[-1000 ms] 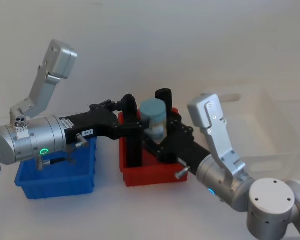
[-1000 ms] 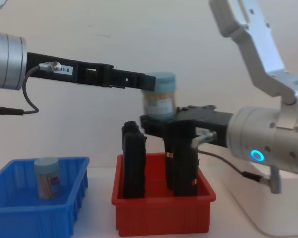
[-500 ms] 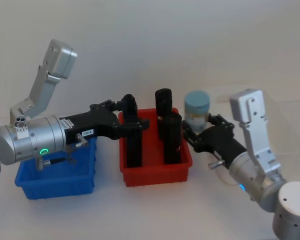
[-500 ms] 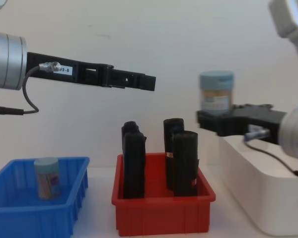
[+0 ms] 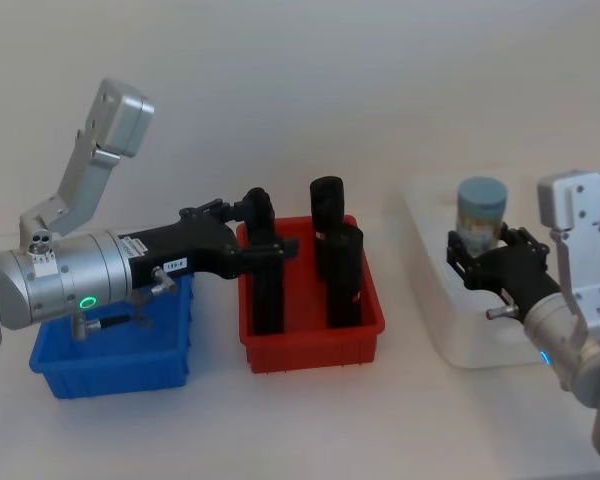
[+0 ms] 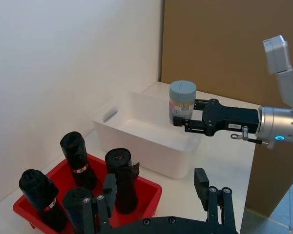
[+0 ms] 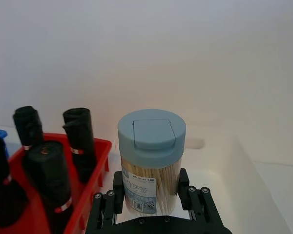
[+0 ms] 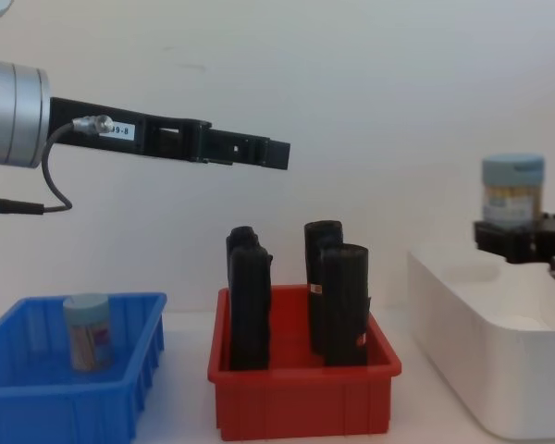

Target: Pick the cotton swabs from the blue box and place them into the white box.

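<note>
Since release is judged next, a clear cylindrical blue-lidded swab jar (image 5: 480, 214) is clasped upright by the right gripper (image 5: 478, 256) above the left end of the white plastic tub (image 8: 455, 363); the left gripper (image 8: 274, 155) is held spread, empty; another jar (image 8: 88, 331) is stored in the ribbed blue bin (image 8: 39, 409)

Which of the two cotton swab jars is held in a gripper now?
The clear, pale-blue-lidded jar above the white plastic tub, clamped in the right gripper; the other jar stands in the blue ribbed bin.
</note>
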Motion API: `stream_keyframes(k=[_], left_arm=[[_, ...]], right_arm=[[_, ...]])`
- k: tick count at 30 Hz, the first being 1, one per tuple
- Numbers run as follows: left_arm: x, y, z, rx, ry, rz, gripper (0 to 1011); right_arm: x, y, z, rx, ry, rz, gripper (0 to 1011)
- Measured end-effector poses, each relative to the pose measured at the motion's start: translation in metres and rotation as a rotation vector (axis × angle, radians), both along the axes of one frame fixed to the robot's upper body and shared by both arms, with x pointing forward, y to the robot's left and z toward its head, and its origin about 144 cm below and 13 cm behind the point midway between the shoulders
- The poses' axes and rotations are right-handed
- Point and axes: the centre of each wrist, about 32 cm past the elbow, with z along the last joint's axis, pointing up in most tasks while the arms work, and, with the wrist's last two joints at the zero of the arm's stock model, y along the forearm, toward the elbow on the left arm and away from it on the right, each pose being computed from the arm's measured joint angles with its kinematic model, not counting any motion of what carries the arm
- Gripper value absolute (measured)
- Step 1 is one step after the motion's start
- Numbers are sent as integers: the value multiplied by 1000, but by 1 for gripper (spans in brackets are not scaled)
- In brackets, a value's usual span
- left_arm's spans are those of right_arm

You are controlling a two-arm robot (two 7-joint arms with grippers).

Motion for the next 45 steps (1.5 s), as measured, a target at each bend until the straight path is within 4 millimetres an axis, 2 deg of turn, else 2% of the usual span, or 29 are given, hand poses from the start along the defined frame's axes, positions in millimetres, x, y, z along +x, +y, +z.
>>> stream_keyframes(k=[7,15,28,45], left_arm=[[0,0,0,0,0,0,1004],[0,0,0,0,0,0,1004],[0,0,0,0,0,0,1004],[0,0,0,0,0,0,1004]], right_arm=[[16,-17,-8,8,56,-62,635],[28,-28,-16,18,97,-91,635],[36,-36,-21,33,112,-99,996],[33,-40,-19,43,53,-108,1001]])
